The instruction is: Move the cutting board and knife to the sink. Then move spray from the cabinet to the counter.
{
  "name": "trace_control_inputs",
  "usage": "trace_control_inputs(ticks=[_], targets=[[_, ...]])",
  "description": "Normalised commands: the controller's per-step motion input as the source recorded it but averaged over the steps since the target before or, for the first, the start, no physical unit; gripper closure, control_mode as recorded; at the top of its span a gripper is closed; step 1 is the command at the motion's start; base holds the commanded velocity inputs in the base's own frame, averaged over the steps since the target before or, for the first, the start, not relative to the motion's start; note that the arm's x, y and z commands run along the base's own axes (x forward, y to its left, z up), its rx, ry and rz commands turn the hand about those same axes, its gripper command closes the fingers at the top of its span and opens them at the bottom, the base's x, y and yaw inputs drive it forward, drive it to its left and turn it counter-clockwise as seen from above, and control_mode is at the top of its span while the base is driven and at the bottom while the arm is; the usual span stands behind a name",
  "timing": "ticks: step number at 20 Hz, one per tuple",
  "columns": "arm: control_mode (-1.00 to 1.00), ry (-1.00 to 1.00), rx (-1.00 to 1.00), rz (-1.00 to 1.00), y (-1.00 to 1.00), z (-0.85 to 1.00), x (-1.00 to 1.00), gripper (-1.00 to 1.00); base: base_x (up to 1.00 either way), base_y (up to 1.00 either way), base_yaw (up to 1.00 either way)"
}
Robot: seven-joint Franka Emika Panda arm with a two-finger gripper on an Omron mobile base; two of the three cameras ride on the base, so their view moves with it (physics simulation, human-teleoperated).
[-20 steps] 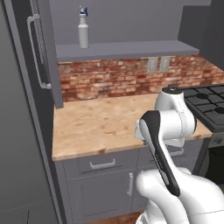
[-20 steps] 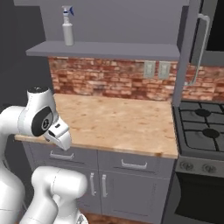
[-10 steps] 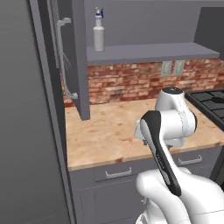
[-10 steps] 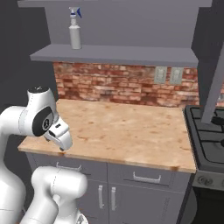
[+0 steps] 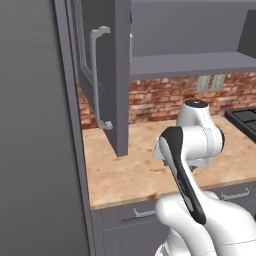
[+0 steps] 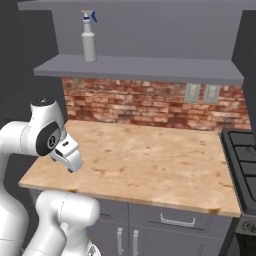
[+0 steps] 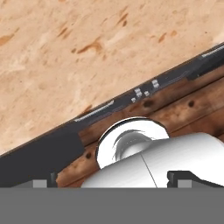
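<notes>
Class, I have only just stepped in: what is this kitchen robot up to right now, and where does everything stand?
The white arm is folded low in front of the counter, handling nothing. Its gripper is open and empty, looking down over the counter's edge. The spray stands upright on the grey shelf inside the open cabinet, above the brick wall. A corner of the stove shows at the right. The spray has not yet been brought down.

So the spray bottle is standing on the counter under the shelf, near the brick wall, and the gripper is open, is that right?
Not quite. The spray bottle stands up on the grey shelf, not on the counter; the right base view shows it upright near the shelf's left end, above the brick wall. The rest holds: the gripper is open, its two finger tips set wide apart in the hand view.
</notes>
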Motion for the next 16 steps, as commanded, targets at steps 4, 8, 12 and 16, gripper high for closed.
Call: trace_control_inputs(ticks=[4, 8, 12, 16], targets=[[1.0, 0.0, 0.0, 0.0, 0.0, 0.0, 0.0, -1.0, 0.45, 0.12, 0.0], [1.0, 0.0, 0.0, 0.0, 0.0, 0.0, 0.0, -1.0, 0.4, 0.1, 0.0], [1.0, 0.0, 0.0, 0.0, 0.0, 0.0, 0.0, -1.0, 0.4, 0.09, 0.0], [1.0, 0.0, 0.0, 0.0, 0.0, 0.0, 0.0, -1.0, 0.37, 0.12, 0.0]])
